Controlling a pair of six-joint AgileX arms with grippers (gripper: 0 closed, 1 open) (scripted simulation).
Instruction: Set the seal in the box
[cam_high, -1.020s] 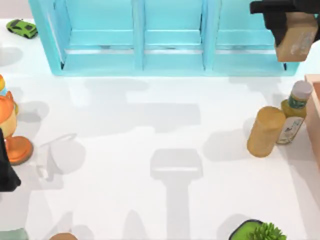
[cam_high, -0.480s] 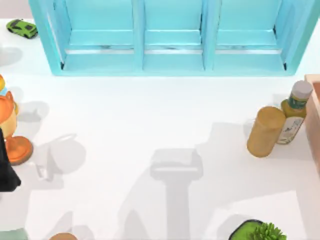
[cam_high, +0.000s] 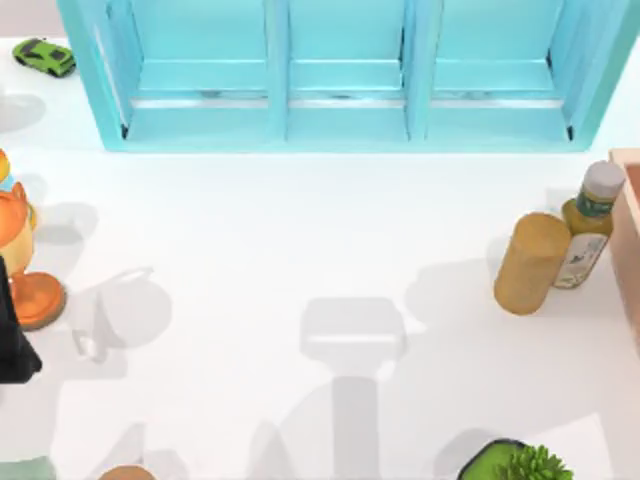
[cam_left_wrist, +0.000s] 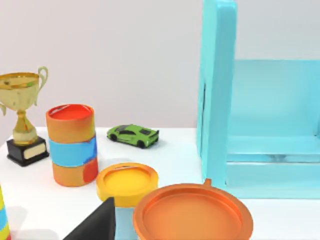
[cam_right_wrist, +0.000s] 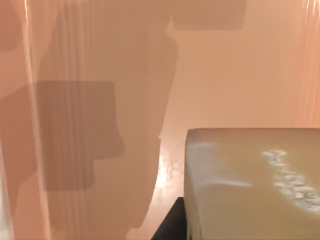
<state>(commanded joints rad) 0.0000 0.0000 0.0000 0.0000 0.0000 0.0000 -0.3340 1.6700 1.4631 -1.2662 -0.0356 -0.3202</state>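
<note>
Hanging close over the peach-walled interior of the box (cam_right_wrist: 100, 100), the right wrist camera looks past the seal (cam_right_wrist: 250, 185), a dark gripper part just beside it; whether it is clamped cannot be told. From above, the box's edge (cam_high: 628, 230) sits at the counter's (cam_high: 300, 300) right, beside the bottle (cam_high: 588, 225), while the left arm (cam_high: 12, 335) stays parked at the left edge.

Tan seal (cam_right_wrist: 250, 185) with whitish mottled patch, peach box (cam_right_wrist: 225, 75), turquoise shelf unit (cam_high: 340, 75), green toy car (cam_high: 44, 56)

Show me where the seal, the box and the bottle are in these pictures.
seal (cam_right_wrist: 250, 180): right wrist view, on its tan top face beside the whitish patch.
box (cam_high: 630, 225): top view, on its peach wall at the table's right edge.
bottle (cam_high: 588, 225): top view, on its body beside the box.
</note>
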